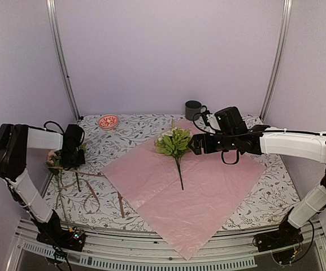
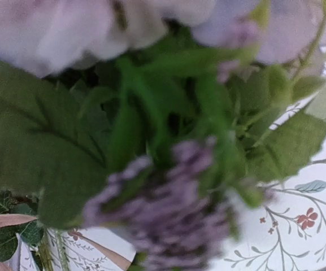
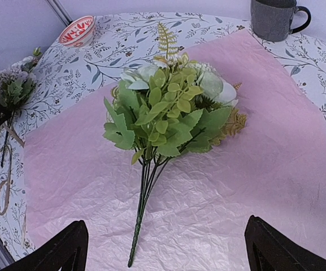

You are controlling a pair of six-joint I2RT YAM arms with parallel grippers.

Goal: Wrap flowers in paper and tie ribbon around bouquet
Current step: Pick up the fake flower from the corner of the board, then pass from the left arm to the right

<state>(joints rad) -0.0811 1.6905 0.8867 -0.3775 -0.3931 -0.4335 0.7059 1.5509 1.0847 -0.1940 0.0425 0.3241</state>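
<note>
The lilac-pink paper (image 1: 208,192) lies flat across the middle of the table. On it rests a bunch of flowers (image 1: 174,142) with green leaves and white blooms, its stalk (image 3: 137,226) pointing toward the front edge. My right gripper (image 1: 195,145) hovers open just right of that bunch, and its fingertips (image 3: 75,240) point toward its leafy head from well above the table. At the far left my left gripper (image 1: 72,155) is shut on a second clump of pink flowers (image 1: 54,160). Blurred leaves and lilac blooms (image 2: 174,203) fill the left wrist view and hide its jaws. The beige ribbon (image 1: 66,185) curls next to them.
A grey mug (image 1: 193,109) stands at the back behind the paper. A red-and-white bowl (image 1: 108,121) sits at the back left. Loose brown stalks (image 1: 120,204) lie on the floral-printed cloth (image 1: 264,197) left of the paper.
</note>
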